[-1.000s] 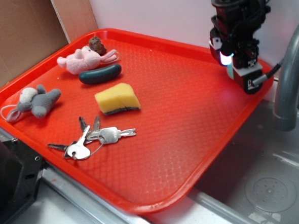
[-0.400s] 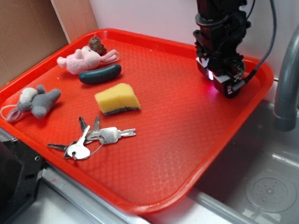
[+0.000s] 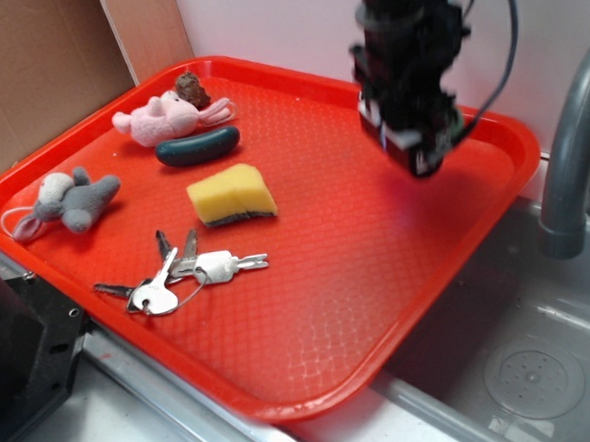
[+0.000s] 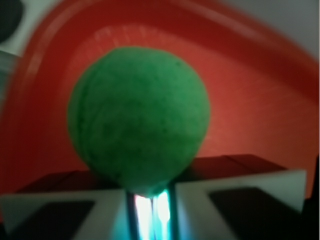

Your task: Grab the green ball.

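The green ball [image 4: 139, 117] fills the middle of the wrist view, round and fuzzy, its lower part pinched between my two white fingers [image 4: 85, 212]. My gripper [image 4: 148, 192] is shut on it above the red tray [image 4: 260, 100]. In the exterior view the gripper [image 3: 419, 158] is blurred with motion and hangs over the tray's [image 3: 379, 276] far right part; the ball is hidden behind the gripper body there.
On the tray's left half lie a yellow sponge [image 3: 231, 195], a dark green pickle toy [image 3: 198, 146], a pink plush [image 3: 159, 119], a grey plush [image 3: 73, 199] and keys [image 3: 178, 273]. A grey faucet [image 3: 571, 154] and sink [image 3: 524, 367] stand to the right.
The arm has swung left from the tray's far right corner toward its middle, carrying the ball. The things on the tray have not moved.
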### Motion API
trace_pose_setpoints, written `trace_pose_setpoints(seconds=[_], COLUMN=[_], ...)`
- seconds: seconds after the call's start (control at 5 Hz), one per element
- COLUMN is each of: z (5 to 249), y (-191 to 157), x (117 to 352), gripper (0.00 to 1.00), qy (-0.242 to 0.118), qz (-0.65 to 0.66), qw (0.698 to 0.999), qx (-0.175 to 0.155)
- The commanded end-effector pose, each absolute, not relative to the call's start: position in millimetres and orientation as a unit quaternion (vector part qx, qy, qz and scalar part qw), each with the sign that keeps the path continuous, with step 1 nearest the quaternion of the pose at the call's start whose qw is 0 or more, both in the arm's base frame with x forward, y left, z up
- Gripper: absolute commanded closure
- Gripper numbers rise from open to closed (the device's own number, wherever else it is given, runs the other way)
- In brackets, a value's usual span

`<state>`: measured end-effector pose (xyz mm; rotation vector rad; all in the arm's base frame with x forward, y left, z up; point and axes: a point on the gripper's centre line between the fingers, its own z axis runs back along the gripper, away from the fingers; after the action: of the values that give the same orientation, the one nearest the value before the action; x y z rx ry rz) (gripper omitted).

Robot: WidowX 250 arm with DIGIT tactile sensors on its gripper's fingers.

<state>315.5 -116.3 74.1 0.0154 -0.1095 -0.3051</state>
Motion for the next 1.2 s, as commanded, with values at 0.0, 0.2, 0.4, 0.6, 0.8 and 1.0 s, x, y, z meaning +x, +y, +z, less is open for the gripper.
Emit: trace_pose_setpoints(seconds=[0.0, 0.2, 0.4, 0.6, 0.8, 1.0], z=[151.3, 172.2, 195.1, 191.9, 176.1, 171.1], y=[-114.2, -110.4, -98.3, -65.6, -25.0, -3.7], x=[287.4, 267.2, 229.3, 199.5, 179.9, 171.5], gripper=[1.00, 1.00, 1.00, 1.00, 1.00, 1.00], qy=[-0.100, -0.093, -0.034, 0.007, 0.039, 0.026], qz=[-0.091, -0.032, 0.089, 0.205, 0.299, 0.338], qw=[0.991, 0.995, 0.994, 0.977, 0.951, 0.935], qx=[0.005, 0.027, 0.048, 0.059, 0.069, 0.104])
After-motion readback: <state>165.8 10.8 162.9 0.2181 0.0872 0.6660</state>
